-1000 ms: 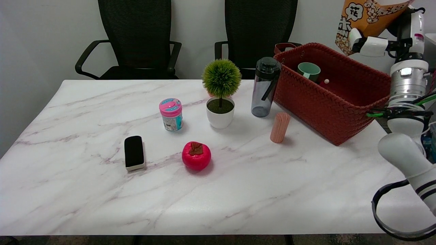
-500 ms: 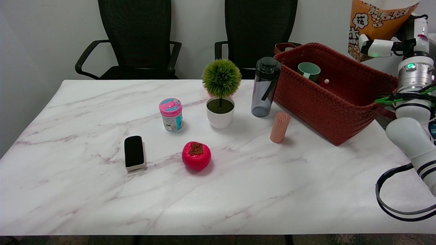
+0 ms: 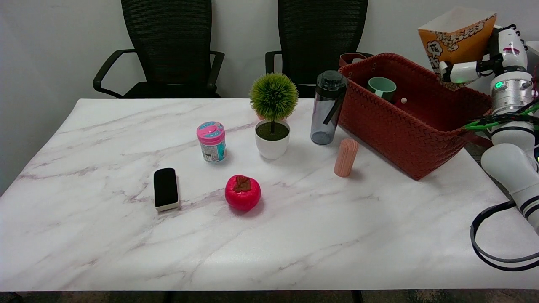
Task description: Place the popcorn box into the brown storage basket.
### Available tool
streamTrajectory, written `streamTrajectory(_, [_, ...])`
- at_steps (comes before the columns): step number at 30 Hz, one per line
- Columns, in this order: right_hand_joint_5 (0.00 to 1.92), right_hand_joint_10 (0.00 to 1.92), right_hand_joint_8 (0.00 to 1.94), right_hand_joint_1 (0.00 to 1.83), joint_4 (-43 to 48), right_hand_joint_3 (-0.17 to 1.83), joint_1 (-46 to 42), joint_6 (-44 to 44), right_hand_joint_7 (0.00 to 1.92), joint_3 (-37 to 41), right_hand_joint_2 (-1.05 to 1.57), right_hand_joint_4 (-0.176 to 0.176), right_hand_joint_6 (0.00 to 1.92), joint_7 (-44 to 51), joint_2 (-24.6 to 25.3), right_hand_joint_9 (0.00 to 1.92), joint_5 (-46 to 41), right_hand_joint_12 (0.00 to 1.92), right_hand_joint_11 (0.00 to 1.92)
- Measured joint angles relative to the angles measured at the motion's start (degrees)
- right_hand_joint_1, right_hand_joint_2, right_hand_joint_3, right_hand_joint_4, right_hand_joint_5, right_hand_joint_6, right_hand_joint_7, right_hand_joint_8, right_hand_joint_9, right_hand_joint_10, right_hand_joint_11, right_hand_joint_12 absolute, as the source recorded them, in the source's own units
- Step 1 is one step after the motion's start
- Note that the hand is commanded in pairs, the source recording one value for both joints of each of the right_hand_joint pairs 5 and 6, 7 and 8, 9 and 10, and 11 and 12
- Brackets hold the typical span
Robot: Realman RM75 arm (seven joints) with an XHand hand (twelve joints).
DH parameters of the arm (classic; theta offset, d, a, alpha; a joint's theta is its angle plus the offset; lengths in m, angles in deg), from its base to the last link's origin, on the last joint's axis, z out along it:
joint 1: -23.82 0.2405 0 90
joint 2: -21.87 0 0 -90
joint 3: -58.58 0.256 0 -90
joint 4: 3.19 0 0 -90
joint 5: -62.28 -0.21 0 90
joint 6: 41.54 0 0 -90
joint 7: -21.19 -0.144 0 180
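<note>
From the head view, most of the right hand (image 3: 473, 67) is visible beside the popcorn box (image 3: 456, 40), its white fingers (image 3: 460, 72) wrapped across the box's lower front, grasping it. The box hangs tilted above the far right corner of the brown storage basket (image 3: 410, 126). Inside the basket lies a green cup (image 3: 382, 88).

White right arm (image 3: 511, 162), silver wrist ring — green light, green wires, black cable loop, black-and-white hand (image 3: 480, 67)
</note>
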Motion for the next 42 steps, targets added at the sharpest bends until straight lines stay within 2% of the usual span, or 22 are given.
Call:
streamTrajectory(15, [0.72, 0.73, 0.63, 1.24, -0.72, 1.40, -0.56, -4.16, 0.63, -1.33, 0.14, 0.000, 0.72, 7.35, -0.59, 0.73, 3.55, 0.64, 0.64])
streamTrajectory(30, [0.59, 0.73, 0.59, 1.25, -1.76, 1.44, -0.89, -6.68, 0.59, -1.78, -0.11, 0.000, 0.59, 9.63, -0.70, 0.73, 7.68, 0.70, 0.70])
streamTrajectory(36, [0.44, 0.73, 0.58, 1.21, -1.80, 1.39, -0.98, -7.21, 0.58, -1.87, -0.41, 0.000, 0.44, 10.58, -0.71, 0.73, 8.46, 0.65, 0.65])
streamTrajectory(42, [0.30, 0.71, 0.58, 1.18, -1.77, 1.26, -1.11, -7.49, 0.58, -2.04, -0.53, 0.000, 0.30, 11.11, -0.72, 0.71, 8.85, 0.43, 0.43])
